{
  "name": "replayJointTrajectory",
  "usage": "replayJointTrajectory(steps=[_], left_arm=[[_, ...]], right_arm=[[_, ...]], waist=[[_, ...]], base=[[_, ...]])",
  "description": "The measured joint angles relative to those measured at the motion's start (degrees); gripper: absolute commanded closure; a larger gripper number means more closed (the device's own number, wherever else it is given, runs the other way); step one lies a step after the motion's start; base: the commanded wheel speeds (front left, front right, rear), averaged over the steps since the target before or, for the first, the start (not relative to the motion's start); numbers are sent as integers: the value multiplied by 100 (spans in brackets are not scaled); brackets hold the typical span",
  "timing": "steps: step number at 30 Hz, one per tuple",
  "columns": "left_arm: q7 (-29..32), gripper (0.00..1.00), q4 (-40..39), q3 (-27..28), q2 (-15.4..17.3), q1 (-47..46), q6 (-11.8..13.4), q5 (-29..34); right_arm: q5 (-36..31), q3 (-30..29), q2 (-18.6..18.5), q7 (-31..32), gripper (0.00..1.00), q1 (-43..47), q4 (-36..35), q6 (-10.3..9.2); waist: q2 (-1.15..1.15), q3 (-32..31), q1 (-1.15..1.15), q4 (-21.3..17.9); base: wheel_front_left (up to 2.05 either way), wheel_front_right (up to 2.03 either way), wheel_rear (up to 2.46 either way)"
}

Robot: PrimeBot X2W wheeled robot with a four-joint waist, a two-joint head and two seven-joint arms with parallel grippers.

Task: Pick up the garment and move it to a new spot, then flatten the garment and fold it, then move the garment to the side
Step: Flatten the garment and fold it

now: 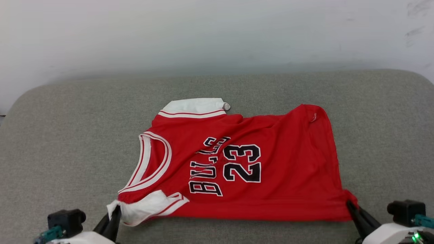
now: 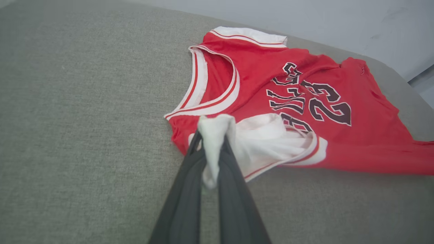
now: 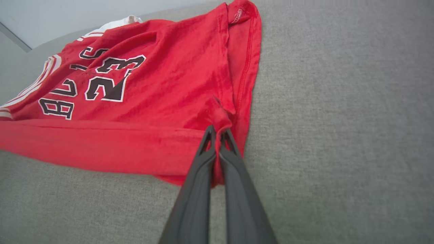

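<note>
Now, the shirt (image 1: 271,169) lies spread on the grey cushion (image 1: 67,135); your left gripper (image 1: 116,210) is clamped tight on its white sleeve, your right gripper (image 1: 349,204) on its red hem corner.

- Grey upholstered cushion (image 1: 67,142), a fine speckled woven fabric, spreads across the lower part of the head view; its far edge is rounded at both corners
- Pale wall (image 1: 203,34) rises just behind the cushion's far edge, plain and off-white, with a soft shadow along its foot
- Dark scuff marks (image 1: 415,20) on the wall at the upper right, a few short smears
</note>
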Motion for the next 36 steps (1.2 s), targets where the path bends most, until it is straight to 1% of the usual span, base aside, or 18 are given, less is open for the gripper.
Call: replayJointTrajectory(steps=[4, 9, 15, 18, 22, 23, 24, 25, 26, 27, 29, 31, 34, 36], left_arm=[[36, 100, 116, -99, -30, -506, -144, 111], [-60, 100, 391, -148, -121, -1148, -271, 253], [-179, 100, 925, -219, -298, -1647, -460, 301], [-181, 100, 1274, -267, -397, -1790, -554, 246], [-185, 100, 1710, -344, -521, -1980, -747, 169], [-205, 100, 1803, -342, -547, -2026, -775, 137], [-188, 99, 1883, -364, -571, -2075, -811, 127], [-144, 63, 1969, -393, -588, -2109, -842, 102], [-177, 47, 2019, -393, -614, -2127, -851, 100], [-212, 0, 2072, -389, -642, -2154, -853, 100], [-258, 0, 2149, -394, -686, -2195, -856, 100], [-347, 0, 2202, -354, -694, -2207, -849, 99], [-443, 0, 2245, -294, -657, -2198, -771, 105], [-468, 0, 2236, -252, -611, -2152, -676, 127]], right_arm=[[-175, -118, 137, 294, 100, -321, -327, 0], [-301, -118, 147, 391, 100, -828, -369, -1], [-285, 56, 123, 320, 100, -1273, 4, -1], [-234, 177, 112, 209, 100, -1446, 331, -2], [-79, 338, 97, 2, 100, -1675, 736, -2], [-47, 380, 92, -44, 91, -1708, 825, -1], [-37, 408, 82, -108, 64, -1738, 903, -2], [-23, 439, 60, -167, 24, -1772, 967, -1], [-15, 521, 26, -215, 0, -1808, 1011, -1], [27, 592, 12, -307, 0, -1824, 1021, -2], [241, 632, 35, -582, 0, -1828, 1007, -2], [268, 608, -16, -851, 0, -1831, 1001, -2], [185, 488, -30, -1248, 0, -1821, 999, -2], [29, 348, 0, -1429, 0, -1783, 989, -2]], waist=[[0, 238, 1, -6], [0, 635, 1, 3], [0, 1095, 1, 9], [0, 1273, 2, 1], [0, 1419, 2, -12], [0, 1433, 1, -10], [0, 1437, 2, -3], [0, 1434, 1, 4], [0, 1421, 1, 10], [0, 1402, 1, 15], [0, 1337, 1, 27], [0, 1250, 1, 40], [0, 1080, 1, 42], [0, 945, 1, 35]], base=[[0, 0, 0], [0, 0, 0], [0, 0, 0], [0, 0, 0], [0, 0, 0], [0, 0, 0], [0, 0, 0], [0, 0, 0], [0, 0, 0], [0, 0, 0], [0, 0, 0], [0, 0, 0], [0, 0, 0], [0, 0, 0]])
